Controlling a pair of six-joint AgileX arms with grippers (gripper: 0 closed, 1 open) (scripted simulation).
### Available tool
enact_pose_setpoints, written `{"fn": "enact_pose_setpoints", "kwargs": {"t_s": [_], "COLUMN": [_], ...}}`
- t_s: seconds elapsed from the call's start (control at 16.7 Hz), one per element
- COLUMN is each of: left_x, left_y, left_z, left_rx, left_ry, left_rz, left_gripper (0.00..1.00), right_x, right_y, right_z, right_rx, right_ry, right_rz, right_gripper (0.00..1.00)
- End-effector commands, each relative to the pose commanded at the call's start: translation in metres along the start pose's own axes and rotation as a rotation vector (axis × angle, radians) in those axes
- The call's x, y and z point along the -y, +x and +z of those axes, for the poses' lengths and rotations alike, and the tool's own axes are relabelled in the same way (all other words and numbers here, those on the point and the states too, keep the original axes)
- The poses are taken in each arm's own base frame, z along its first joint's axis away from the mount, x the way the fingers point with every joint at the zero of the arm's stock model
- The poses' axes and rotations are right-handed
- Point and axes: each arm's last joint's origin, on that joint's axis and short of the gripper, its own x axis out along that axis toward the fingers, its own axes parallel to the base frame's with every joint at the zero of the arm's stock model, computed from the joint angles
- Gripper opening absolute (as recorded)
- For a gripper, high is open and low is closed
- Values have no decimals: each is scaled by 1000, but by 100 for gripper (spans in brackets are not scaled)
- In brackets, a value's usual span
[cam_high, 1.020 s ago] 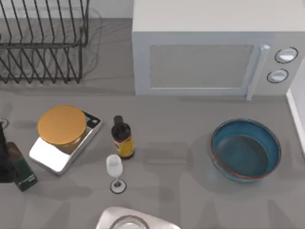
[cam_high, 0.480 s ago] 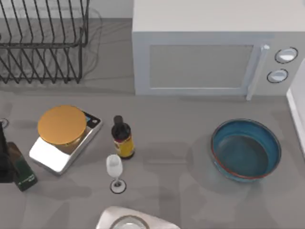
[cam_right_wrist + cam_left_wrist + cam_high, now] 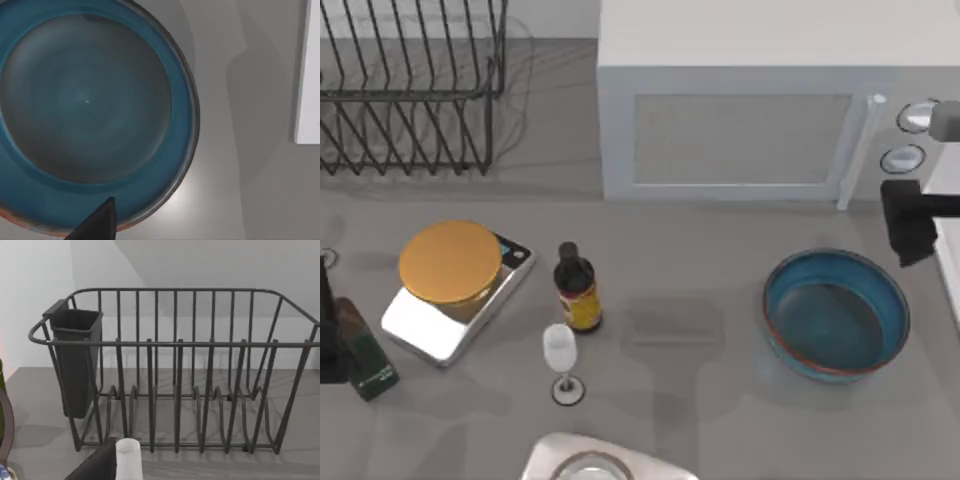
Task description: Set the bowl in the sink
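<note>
Silvery metal piece (image 3: 608, 462): at the bench's near edge, with a round opening in it.
Clear stemmed glass (image 3: 560, 360): upright, just behind the metal piece and towards the left.
Dark boxed item (image 3: 360, 350): at the bench's left edge, beside the scale.
Kitchen scale (image 3: 455, 285): silvery body with a round orange top, left part of the grey bench (image 3: 700, 400).
Small dark bottle (image 3: 577, 290): yellow label, upright, just right of the scale and just behind the glass.
Bowl (image 3: 836, 312): large, round and deep, glossy teal-blue with a thin reddish-brown rim, resting on the bench near its right edge and well apart from the bottle; the right wrist view looks straight down into its empty inside (image 3: 90, 115).
Sink (image 3: 945, 250): a straight off-white rim along the bench's right edge, just beside the bowl, and it appears as a pale strip (image 3: 307, 70) in the right wrist view.
Right gripper (image 3: 910, 225): a dark shape above the right edge, just behind the bowl and apart from it; whether its jaws stand open or closed I cannot tell.
White microwave oven (image 3: 760, 110): at the far edge, two round knobs on its right side.
Black wire dish rack (image 3: 410, 90): far left corner; the left wrist view faces it (image 3: 175, 375), with a dark cutlery cup (image 3: 75, 360) hung on one end.
</note>
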Motion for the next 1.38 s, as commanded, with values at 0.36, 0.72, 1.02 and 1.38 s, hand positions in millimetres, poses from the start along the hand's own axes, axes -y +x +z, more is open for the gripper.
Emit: {"fn": "enact_pose_setpoints", "kwargs": {"t_s": [0.36,0.72,1.02,1.38], "left_x": [0,0,0,0], "left_y": [0,0,0,0], "left_z": [0,0,0,0], "left_rx": [0,0,0,0], "left_ry": [0,0,0,0], "left_rz": [0,0,0,0], "left_gripper": [100,100,100,100], "right_x": [-17,-16,-17,-14], "right_y": [14,19,70,113], "right_z": [25,24,19,12], "right_rx": [-133,-134,-132,-133], "right_ry": [-2,1,-4,-2], "right_rz": [-29,-29,-28,-29], "right_gripper": [100,100,100,100]}}
